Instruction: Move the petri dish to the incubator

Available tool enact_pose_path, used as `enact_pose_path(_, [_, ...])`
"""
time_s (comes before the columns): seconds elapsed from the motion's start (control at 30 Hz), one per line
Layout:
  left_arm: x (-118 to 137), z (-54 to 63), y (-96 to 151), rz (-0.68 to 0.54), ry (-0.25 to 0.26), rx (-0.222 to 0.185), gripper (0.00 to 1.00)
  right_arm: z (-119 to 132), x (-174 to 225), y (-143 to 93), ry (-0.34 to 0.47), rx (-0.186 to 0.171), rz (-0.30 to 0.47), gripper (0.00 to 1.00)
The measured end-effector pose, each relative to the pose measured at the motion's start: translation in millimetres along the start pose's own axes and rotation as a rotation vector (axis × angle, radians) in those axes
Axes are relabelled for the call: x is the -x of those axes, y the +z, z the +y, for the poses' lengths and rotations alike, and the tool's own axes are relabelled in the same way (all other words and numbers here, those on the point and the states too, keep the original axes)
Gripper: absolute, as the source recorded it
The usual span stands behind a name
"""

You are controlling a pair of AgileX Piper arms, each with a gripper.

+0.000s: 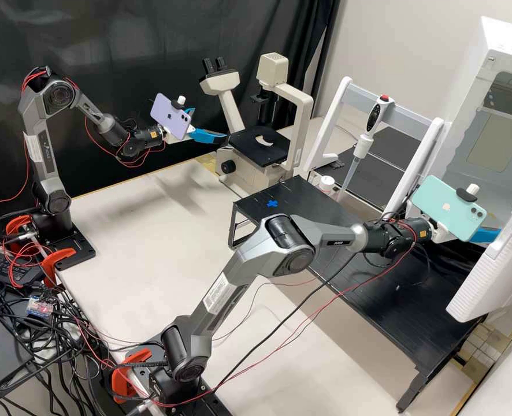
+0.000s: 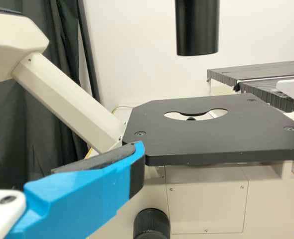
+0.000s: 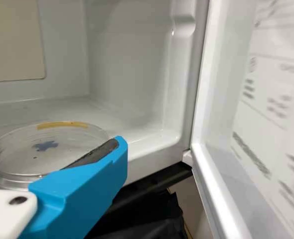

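Dish (image 3: pixel 67 144): circular, so it has no long axis. It lies roughly level between the right gripper's (image 1: pixel 492 234) jaws, broad face up. A yellow strip (image 3: pixel 62 124) marks the rim on the side toward the incubator's (image 3: pixel 132 94) back wall; a blue mark shows within the outline.

Count: one dish, one incubator, one microscope (image 1: pixel 262 147), one pipette (image 1: pixel 361 147), two phones, one mounted behind each pair of jaws.

Right jaws: spread to the dish's width and clamped on it, a dark pad at each side of the rim. Both jaws and dish are at the incubator's opening, with the open door (image 3: pixel 214 184) beside them. Whether the dish touches the incubator floor cannot be told.

Left gripper (image 1: pixel 211 122): jaws wide apart, nothing held between them. The microscope is just ahead of these jaws; its black stage (image 2: pixel 212 132) lies level beyond the fingertips.
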Motion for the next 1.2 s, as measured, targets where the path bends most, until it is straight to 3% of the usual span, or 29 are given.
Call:
enact_pose_path(0.03, [0.0, 0.0, 0.0, 0.0, 0.0, 0.0, 1.0, -0.5, -3.1, 0.7, -0.001, -0.008, -0.004, 0.0])
enact_pose_path(0.2, [0.0, 0.0, 0.0, 0.0, 0.0, 0.0, 1.0, -3.4, -24.7, 2.4, -0.02, 0.023, -0.028, 0.0])
enact_pose_path(0.87, [0.0, 0.0, 0.0, 0.0, 0.0, 0.0, 1.0, -17.7, -50.1, -5.8, -0.035, 0.001, 0.0, 0.0])
enact_pose_path(1.0, [0.0, 0.0, 0.0, 0.0, 0.0, 0.0, 1.0, -18.0, -50.1, -8.5, -0.039, 0.019, 0.003, 0.0])
enact_pose_path(1.13, [0.0, 0.0, 0.0, 0.0, 0.0, 0.0, 1.0, -18.3, -50.9, -10.0, -0.056, 0.01, 0.005, 0.0])
enact_pose_path(1.17, [0.0, 0.0, 0.0, 0.0, 0.0, 0.0, 1.0, -18.3, -51.5, -10.0, -0.054, 0.012, 0.007, 1.0])
enact_pose_path(1.2, [0.0, 0.0, 0.0, 0.0, 0.0, 0.0, 1.0, -18.8, -51.9, -9.6, -0.054, 0.014, 0.007, 1.0])
